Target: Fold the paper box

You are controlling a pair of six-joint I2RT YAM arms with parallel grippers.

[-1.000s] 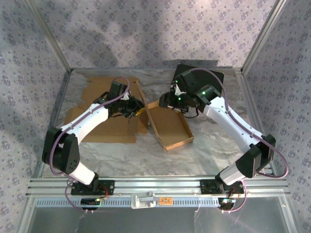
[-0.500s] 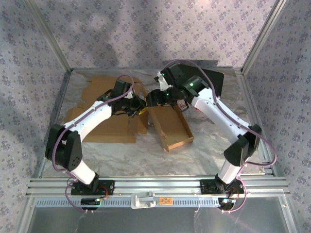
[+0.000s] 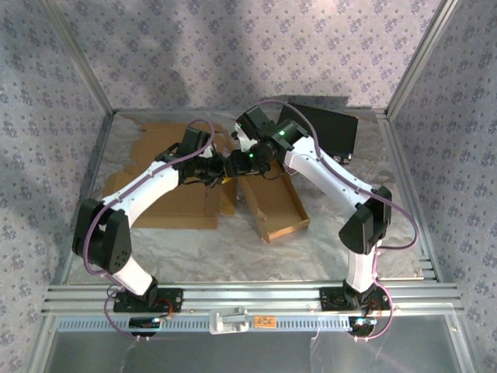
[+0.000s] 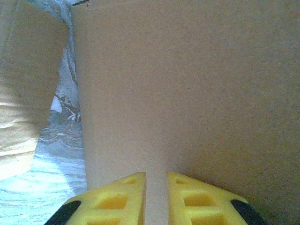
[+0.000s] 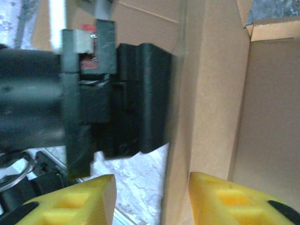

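- The paper box [image 3: 273, 203] lies half-formed on the surface [image 3: 334, 241]. It is a long tray whose raised side wall [image 3: 250, 206] runs from far-left to near-right.
- A flat cardboard sheet [image 3: 167, 206] lies on the wall's left side.
- The left fingers [image 4: 119, 201] are narrow and slightly open in front of the wall near its far end.
- The right fingers [image 5: 220, 199] are half spread and straddle the wall's edge just beside the left fingers, not clamped. Closing there looks like the next move.
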